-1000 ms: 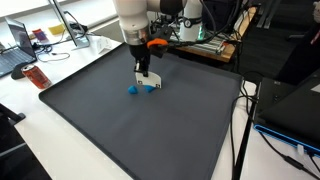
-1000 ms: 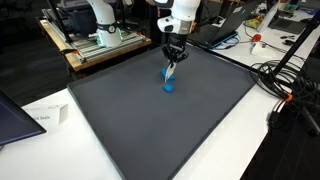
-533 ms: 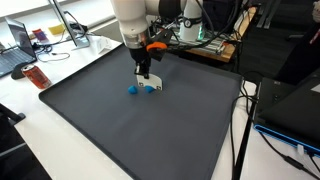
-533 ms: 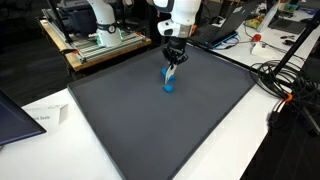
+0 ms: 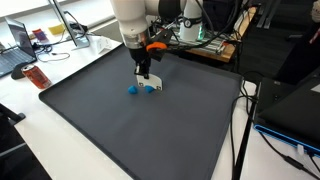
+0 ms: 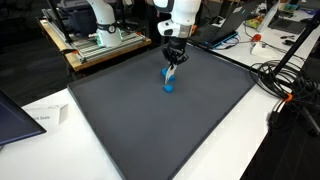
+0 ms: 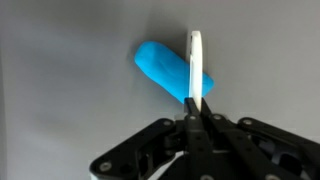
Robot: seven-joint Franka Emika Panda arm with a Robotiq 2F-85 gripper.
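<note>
My gripper [image 7: 197,108] is shut on a thin white flat piece [image 7: 196,62], held edge-on and pointing down at the mat. Just beneath and behind it lies a blue oblong object [image 7: 160,68] on the dark grey mat. In both exterior views the gripper [image 5: 145,76] [image 6: 172,62] hangs upright over the far middle of the mat, with the blue object [image 5: 131,90] [image 6: 168,87] at its tips and the white piece [image 6: 170,74] reaching down to it. I cannot tell whether the white piece touches the blue object.
The dark mat [image 5: 130,130] [image 6: 150,130] covers most of the table. An orange-red item [image 5: 35,76] and a laptop [image 5: 18,50] sit off one edge. My own arm's base on a rack [image 6: 95,25], cables [image 6: 285,85] and papers [image 6: 40,115] surround the mat.
</note>
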